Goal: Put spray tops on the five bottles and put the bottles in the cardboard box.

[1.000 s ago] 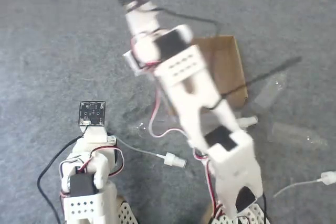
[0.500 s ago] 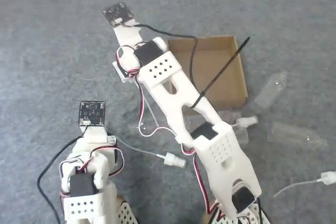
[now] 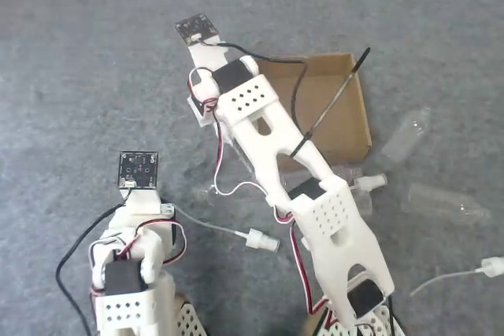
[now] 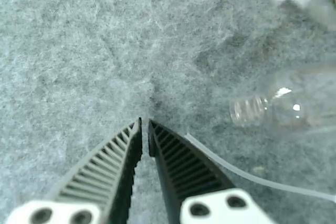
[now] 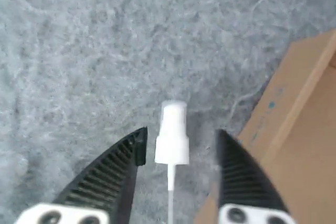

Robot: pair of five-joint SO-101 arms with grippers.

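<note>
The left gripper: fingers nearly together, empty, over the grey surface near a clear bottle lying on its side. Farther out, the right gripper: fingers wide, straddling a white spray top just beside the cardboard box. Risk: the right finger sits close to the box, so it may snag the box wall.
</note>
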